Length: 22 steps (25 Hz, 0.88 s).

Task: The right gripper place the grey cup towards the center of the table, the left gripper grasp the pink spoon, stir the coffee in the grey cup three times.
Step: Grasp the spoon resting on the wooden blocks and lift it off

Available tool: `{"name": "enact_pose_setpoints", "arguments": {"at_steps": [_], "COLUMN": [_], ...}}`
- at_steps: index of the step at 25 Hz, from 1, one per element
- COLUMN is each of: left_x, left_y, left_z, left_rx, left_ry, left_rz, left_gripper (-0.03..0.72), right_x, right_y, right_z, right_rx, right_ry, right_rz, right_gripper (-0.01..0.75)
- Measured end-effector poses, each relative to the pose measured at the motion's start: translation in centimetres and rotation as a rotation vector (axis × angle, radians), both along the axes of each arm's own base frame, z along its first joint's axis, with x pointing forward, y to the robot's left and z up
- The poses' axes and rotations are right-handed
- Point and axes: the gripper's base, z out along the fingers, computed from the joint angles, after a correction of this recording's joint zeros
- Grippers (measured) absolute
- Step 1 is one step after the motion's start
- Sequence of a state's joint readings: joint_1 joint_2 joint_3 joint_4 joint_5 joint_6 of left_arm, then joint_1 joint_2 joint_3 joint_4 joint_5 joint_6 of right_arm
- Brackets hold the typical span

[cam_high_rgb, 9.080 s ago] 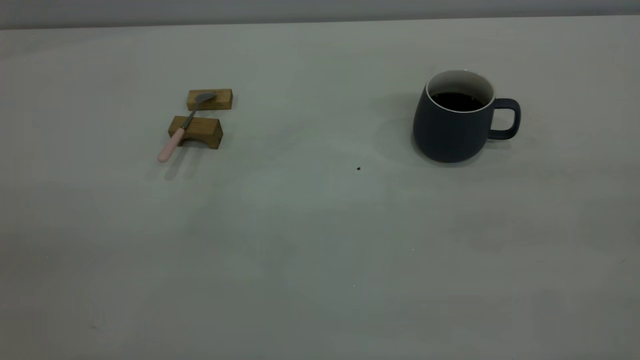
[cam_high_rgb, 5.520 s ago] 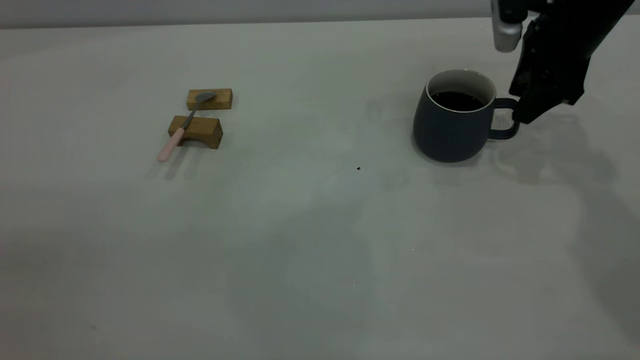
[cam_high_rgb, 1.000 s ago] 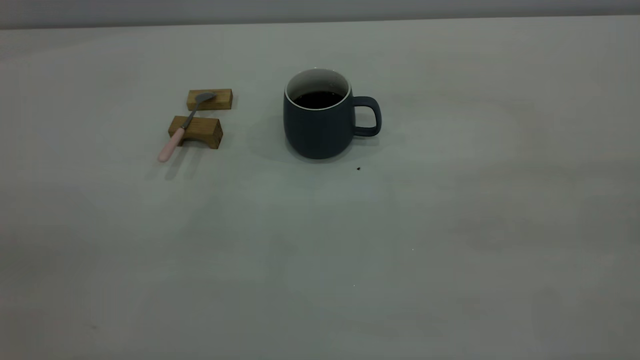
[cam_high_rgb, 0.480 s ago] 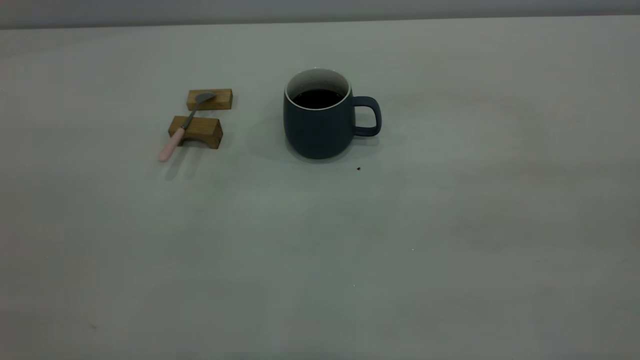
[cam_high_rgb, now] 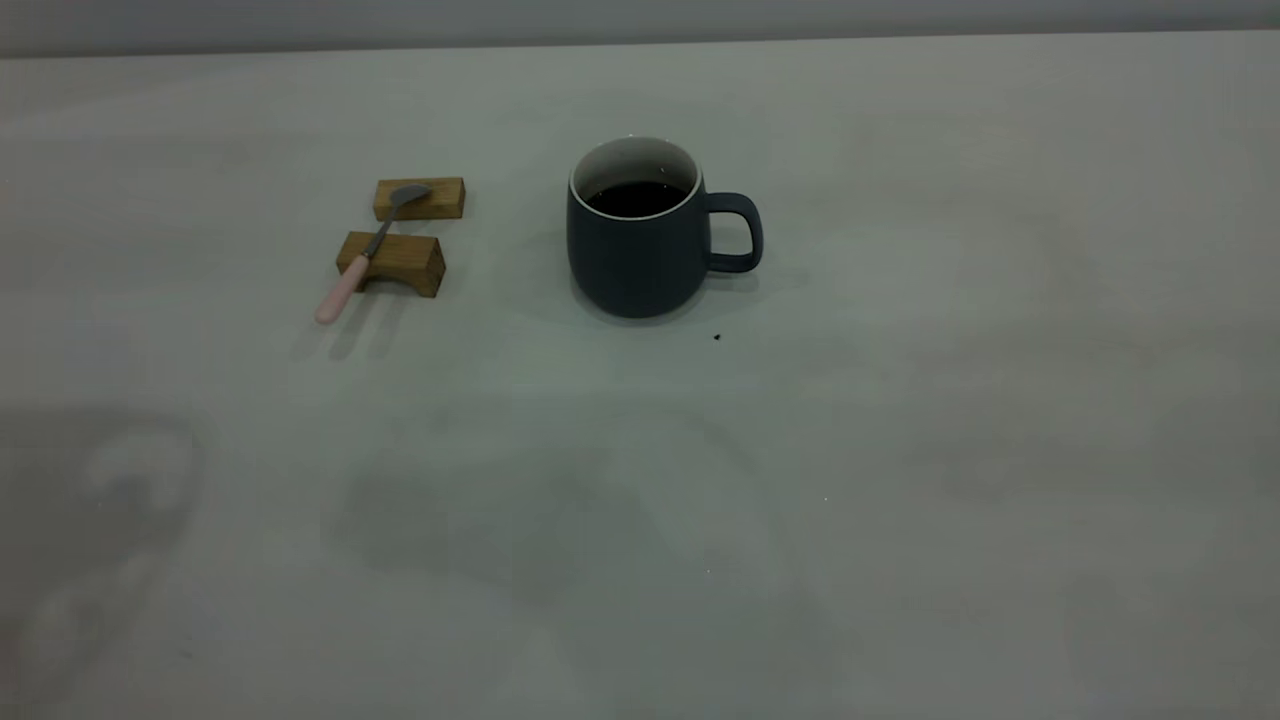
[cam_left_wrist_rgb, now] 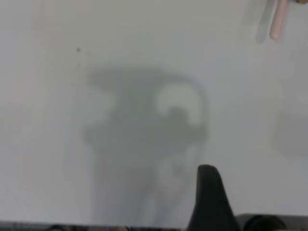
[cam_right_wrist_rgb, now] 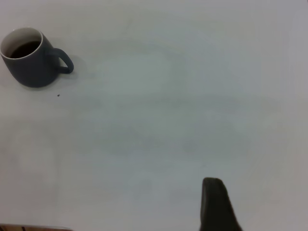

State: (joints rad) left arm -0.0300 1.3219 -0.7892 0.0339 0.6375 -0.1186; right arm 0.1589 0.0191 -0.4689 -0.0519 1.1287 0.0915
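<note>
Slate-grey and upright, the grey cup point(cam_high_rgb: 640, 240) is seen near the middle of the surface point(cam_high_rgb: 900, 450), its loop handle turned toward the right arm's side and the coffee point(cam_high_rgb: 637, 198) dark inside its white interior. A tiny dark speck point(cam_high_rgb: 717, 337) lies just beside its base. Well apart from the cup, on the left arm's side, the pink spoon point(cam_high_rgb: 365, 257) is laid across two brown wooden blocks point(cam_high_rgb: 392, 263), bowl on the farther block, pink handle jutting past the nearer one. Of the left pincer point(cam_left_wrist_rgb: 208, 202) and the right pincer point(cam_right_wrist_rgb: 216, 204), only a single dark finger each is shown, above bare surface; whether either is apart or together cannot be told.
</note>
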Motion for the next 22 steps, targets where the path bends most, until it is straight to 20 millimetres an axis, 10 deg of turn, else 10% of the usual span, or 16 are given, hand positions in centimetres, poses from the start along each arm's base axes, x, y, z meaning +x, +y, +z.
{"name": "enact_pose_setpoints", "arguments": {"at_steps": [12, 22], "left_x": [11.1, 15.2], "left_y": [-3.4, -5.7], "left_z": [-9.5, -15.3], "left_rx": [-0.005, -0.009], "left_ry": [0.187, 0.256], "left_rz": [-0.082, -0.115], "left_gripper": [0.57, 0.57], "right_x": [0.0, 0.0], "right_y": [0.0, 0.0], "right_z": [0.0, 0.0], "right_rx": [0.0, 0.0], "right_ry": [0.0, 0.0], "right_rz": [0.0, 0.0], "right_gripper": [0.491, 0.491]}}
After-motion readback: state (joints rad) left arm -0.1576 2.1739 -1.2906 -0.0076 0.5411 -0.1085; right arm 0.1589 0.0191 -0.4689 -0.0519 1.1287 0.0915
